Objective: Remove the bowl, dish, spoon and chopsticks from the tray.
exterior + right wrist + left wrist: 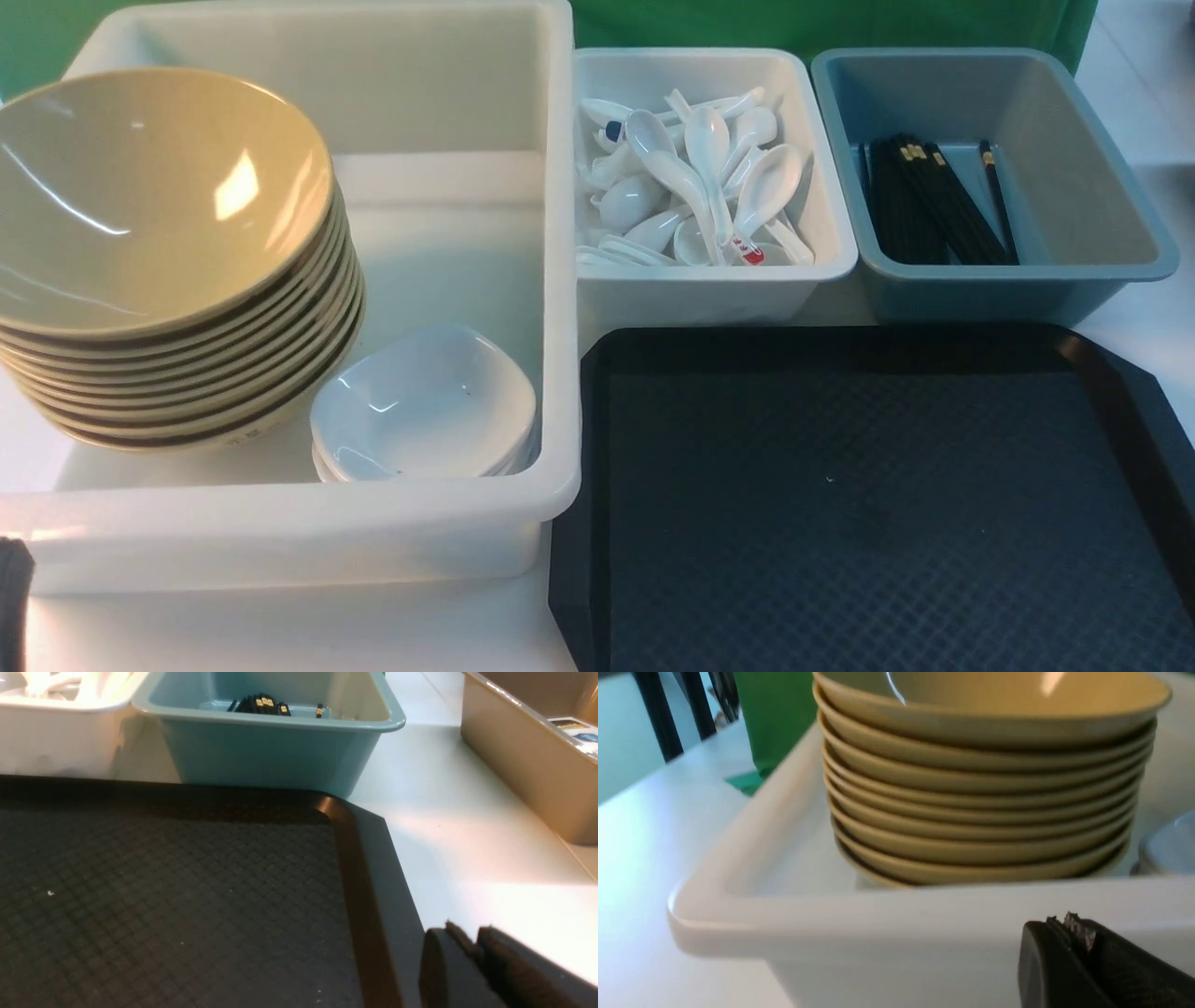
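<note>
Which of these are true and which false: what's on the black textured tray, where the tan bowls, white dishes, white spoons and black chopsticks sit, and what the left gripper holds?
The black textured plastic tray carries a tan bowl. False: no tableware is on it.
The glossy tan round bowls are stacked. True.
The small glossy white dishes share the bowls' bin. True.
The white ceramic spoons lie with the black chopsticks. False: they are in separate bins.
The left gripper holds nothing. True.

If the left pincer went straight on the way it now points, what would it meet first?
Probably the near wall of the big white bin, though depth is hard to judge.
</note>
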Robot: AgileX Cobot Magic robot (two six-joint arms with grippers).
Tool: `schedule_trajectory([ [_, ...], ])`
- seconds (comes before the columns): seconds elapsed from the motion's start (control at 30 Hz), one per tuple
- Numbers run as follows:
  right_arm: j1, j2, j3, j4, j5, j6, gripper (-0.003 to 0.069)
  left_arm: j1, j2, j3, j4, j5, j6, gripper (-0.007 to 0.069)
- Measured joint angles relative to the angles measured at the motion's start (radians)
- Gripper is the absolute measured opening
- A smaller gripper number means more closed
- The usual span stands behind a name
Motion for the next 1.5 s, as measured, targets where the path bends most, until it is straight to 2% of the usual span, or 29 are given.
schedule_trajectory([
  [0.13, 0.000, 0.000, 0.000, 0.000, 0.000, 0.000, 0.0120, -0.043, 0.000, 0.000, 0.007, 0.080, -0.018, -0.0011],
  [1.5, 0.000, 0.000, 0.000, 0.000, 0.000, 0.000, 0.0158, -0.058, -0.003, 0.000, 0.007, 0.080, -0.018, -0.0011],
])
